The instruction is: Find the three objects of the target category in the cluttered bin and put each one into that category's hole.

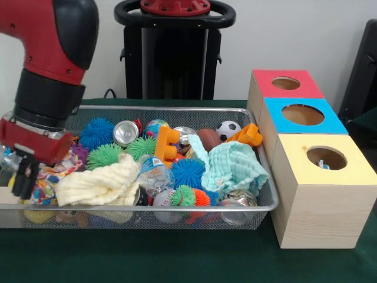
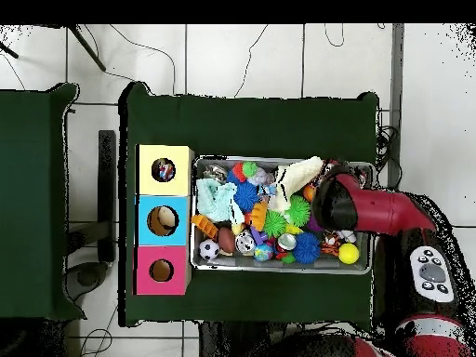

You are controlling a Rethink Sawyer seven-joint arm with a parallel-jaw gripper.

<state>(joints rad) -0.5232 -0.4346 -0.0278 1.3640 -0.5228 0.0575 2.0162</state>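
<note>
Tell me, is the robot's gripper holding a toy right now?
It cannot be told. The gripper hangs low at the end of the wire bin, over the clutter, but neither view shows whether it grips anything.

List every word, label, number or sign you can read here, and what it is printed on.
None can be read.
The silver can in the wire bin and the crinkly wrappers carry print too blurred to read.
The three hole boxes show no lettering.

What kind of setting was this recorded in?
Probably a robotics lab: a green-covered table on tiled floor with loose cables, a wire mesh bin of toys, and wooden boxes with coloured holed tops.
</note>
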